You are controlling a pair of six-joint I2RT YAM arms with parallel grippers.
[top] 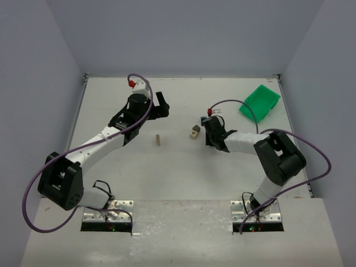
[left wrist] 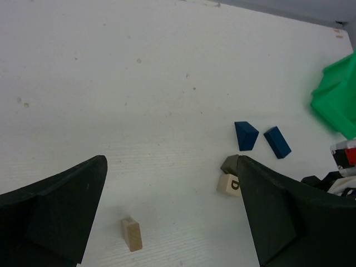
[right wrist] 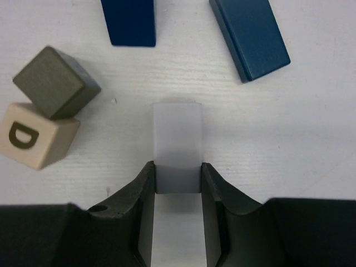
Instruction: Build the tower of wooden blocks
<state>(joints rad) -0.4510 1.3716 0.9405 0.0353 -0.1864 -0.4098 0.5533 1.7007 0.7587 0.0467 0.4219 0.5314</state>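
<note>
Pale block [right wrist: 177, 130] sits closest to the right wrist lens, flat on the bench [right wrist: 311, 144]. Right hand [right wrist: 177, 169] is closed against its two long sides, tips reaching only partway along; gripped, not lifted. Beyond it: blue oblong [right wrist: 250, 36] and second blue block [right wrist: 130, 22]. To one side, olive cube [right wrist: 55, 82] touches lettered cube [right wrist: 36, 136]; on it or merely against it, cannot tell.

Left wrist view: left hand [left wrist: 170, 167] spread wide, holding nothing. Tan block [left wrist: 132, 233] stands alone beneath it, well apart from the cluster.

Top view: no wood block tower stands yet. Its pieces lie mid-bench, right of centre. Green bin [top: 260, 102] at far right corner.

Judgement: raise the pale block straight up and level, since the neighbours lie near and a tilt could knock them. The short purchase may let it pivot.

Bench surface is white, matte, faintly speckled and scuffed. Plain grey-blue walls enclose three sides.
</note>
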